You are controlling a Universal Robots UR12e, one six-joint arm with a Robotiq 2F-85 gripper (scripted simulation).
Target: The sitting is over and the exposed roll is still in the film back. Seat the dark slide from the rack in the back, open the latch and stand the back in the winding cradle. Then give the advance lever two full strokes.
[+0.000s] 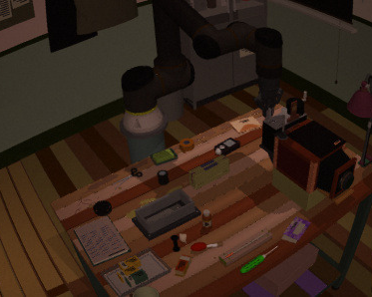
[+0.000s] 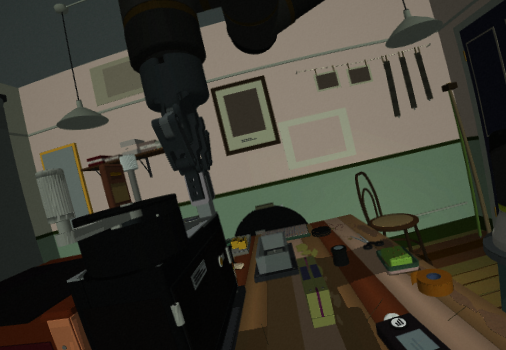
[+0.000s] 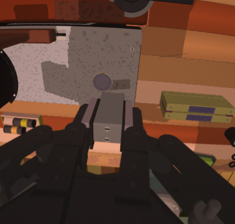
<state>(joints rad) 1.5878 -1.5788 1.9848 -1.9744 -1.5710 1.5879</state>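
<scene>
My gripper hangs over the top of the black film back at the rear of the camera, on the right of the bench. A grey latch tab with two screws is clamped between its fingers. The same tab shows pale at the film back's top edge, under the gripper. A grey speckled plate with a small round dial lies below the tab. The winding cradle is a grey tray at the bench's middle. The olive rack stands between the cradle and the camera.
Behind the work stand the arm's base and a grey cabinet. The wooden camera fills the bench's right end, with a red lamp beyond it. Tape, a meter, a notebook and a screwdriver lie about the bench.
</scene>
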